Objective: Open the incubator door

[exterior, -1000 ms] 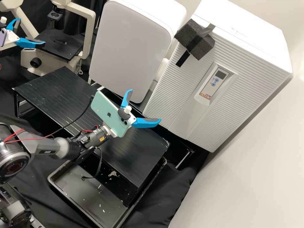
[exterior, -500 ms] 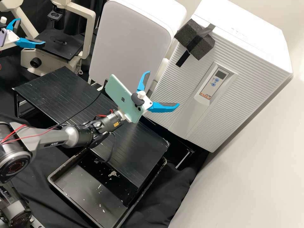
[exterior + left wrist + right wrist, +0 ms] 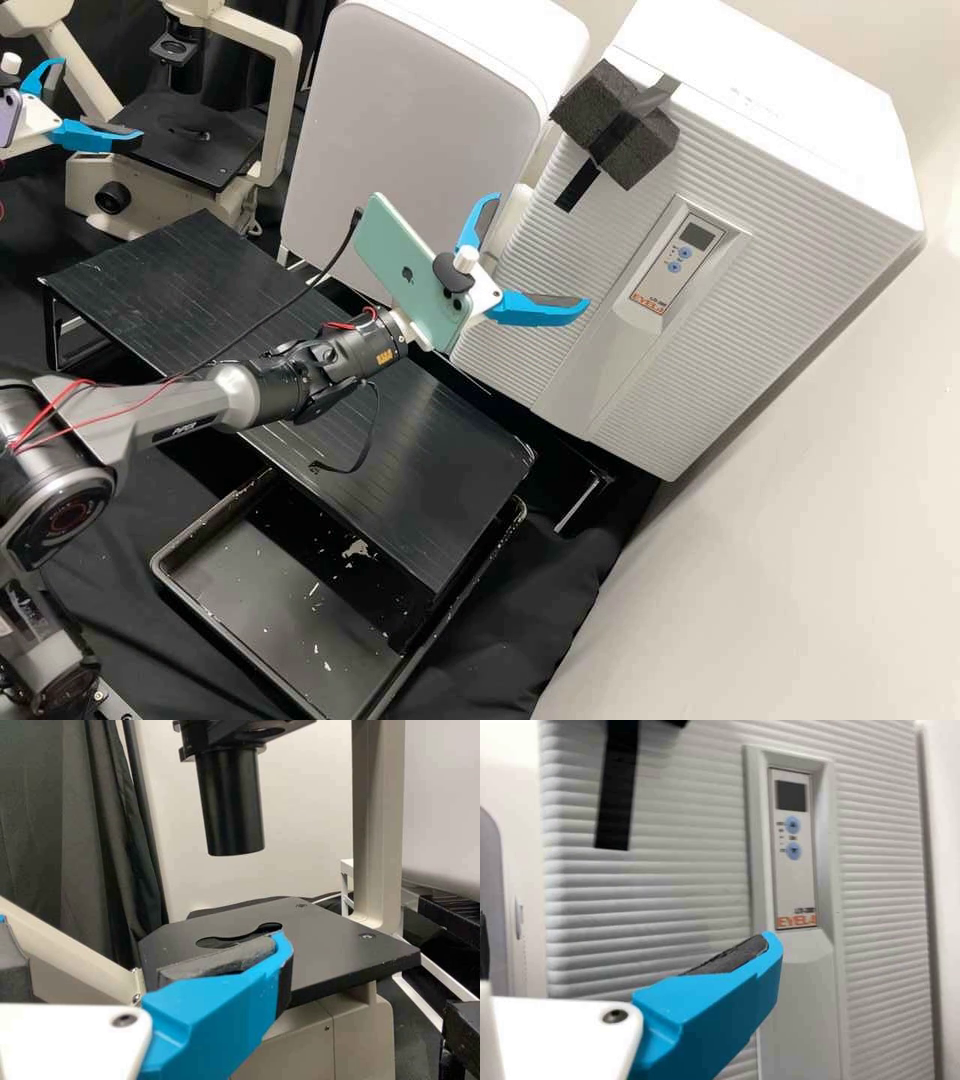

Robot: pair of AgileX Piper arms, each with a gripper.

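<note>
Evidently, the incubator door (image 3: 780, 280) is shut, a dark foam block (image 3: 645, 155) fixed near its top. The right end effector (image 3: 542, 250) has its fingers apart, lower than the block and gripping nothing; the left end effector (image 3: 102, 98), likewise parted, is beside the microscope (image 3: 286, 110). Recommended: raise the right one, straddle the foam squarely, clamp firmly, then pull gently along the hinge's arc.

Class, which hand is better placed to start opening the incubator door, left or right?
Right, I'd judge. The right hand is open and close to the ribbed incubator door, which its wrist view faces. The left hand is by the microscope, farther from that door.
</note>
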